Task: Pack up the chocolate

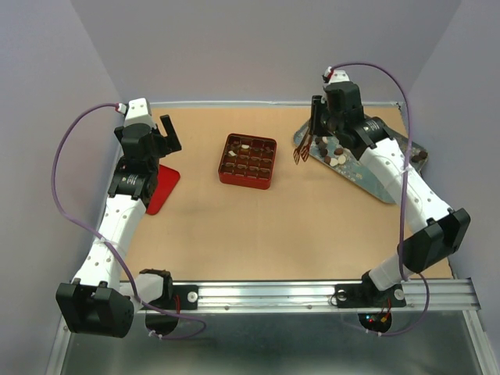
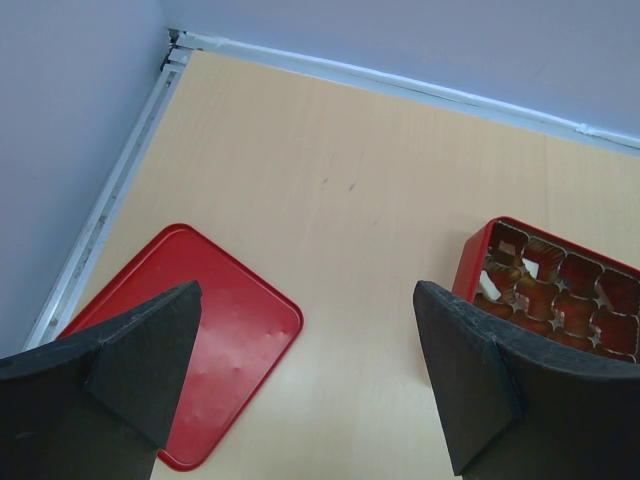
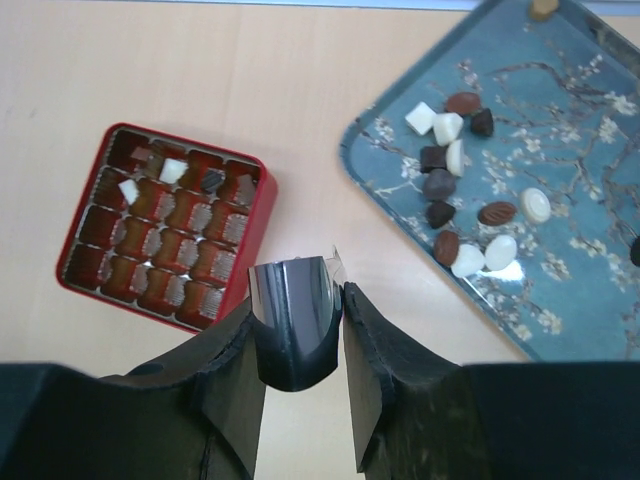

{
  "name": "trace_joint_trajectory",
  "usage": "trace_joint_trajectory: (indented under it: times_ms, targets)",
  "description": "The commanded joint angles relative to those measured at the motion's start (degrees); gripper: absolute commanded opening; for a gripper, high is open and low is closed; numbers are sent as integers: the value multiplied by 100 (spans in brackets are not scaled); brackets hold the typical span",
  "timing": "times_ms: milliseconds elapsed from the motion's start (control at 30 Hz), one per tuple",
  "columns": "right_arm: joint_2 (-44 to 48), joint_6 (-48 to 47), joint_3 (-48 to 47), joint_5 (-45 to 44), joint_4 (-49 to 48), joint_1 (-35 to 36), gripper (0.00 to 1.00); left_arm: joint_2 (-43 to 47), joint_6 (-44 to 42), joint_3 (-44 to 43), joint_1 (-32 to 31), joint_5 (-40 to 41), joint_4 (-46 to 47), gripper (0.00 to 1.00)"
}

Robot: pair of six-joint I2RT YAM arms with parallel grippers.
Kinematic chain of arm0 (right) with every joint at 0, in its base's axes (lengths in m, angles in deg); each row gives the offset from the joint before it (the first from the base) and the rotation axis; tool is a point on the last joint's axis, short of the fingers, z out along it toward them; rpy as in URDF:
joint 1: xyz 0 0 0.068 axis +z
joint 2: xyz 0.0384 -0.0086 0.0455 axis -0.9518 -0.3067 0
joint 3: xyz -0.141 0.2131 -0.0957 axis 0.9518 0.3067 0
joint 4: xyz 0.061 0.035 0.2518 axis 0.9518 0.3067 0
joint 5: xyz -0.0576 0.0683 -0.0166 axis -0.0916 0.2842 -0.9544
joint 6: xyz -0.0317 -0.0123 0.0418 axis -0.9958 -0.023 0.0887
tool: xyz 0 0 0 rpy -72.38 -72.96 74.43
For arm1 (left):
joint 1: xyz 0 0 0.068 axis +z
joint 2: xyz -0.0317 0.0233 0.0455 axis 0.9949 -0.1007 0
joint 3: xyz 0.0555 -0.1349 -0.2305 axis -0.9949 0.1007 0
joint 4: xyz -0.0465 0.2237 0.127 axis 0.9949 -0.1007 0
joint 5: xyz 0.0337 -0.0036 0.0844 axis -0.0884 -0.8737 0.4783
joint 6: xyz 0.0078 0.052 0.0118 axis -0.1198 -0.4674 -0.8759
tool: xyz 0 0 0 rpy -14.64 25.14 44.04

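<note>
The chocolate (image 3: pixel 446 186) lies as several small brown, dark and white pieces on a blue flowered tray (image 3: pixel 590 260); in the top view the chocolate (image 1: pixel 334 152) is on that tray (image 1: pixel 375 178). A few pieces sit in cells of the red gridded box (image 3: pixel 256 228), which stands mid-table (image 1: pixel 248 161). My right gripper (image 3: pixel 297 300) is shut on metal tongs (image 3: pixel 295 325), whose tips (image 1: pixel 301 153) hang between box and tray. My left gripper (image 2: pixel 307 300) is open and holds nothing, above the table between a red lid (image 2: pixel 225 340) and the box (image 2: pixel 472 262).
The red lid (image 1: pixel 164 187) lies flat at the table's left side, under my left arm. Purple walls close in the back and both sides. A metal rail (image 1: pixel 312 293) runs along the near edge.
</note>
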Motion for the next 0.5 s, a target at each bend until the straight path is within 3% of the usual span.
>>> trace_joint_trajectory:
  times_ms: [0, 467]
  targets:
    - [314, -115, 229, -149, -138, -163, 38, 155, -32, -13, 28, -25, 216, 99]
    - [200, -545, 361, -1028, -199, -708, 37, 146, -23, -4, 28, -42, 207, 99]
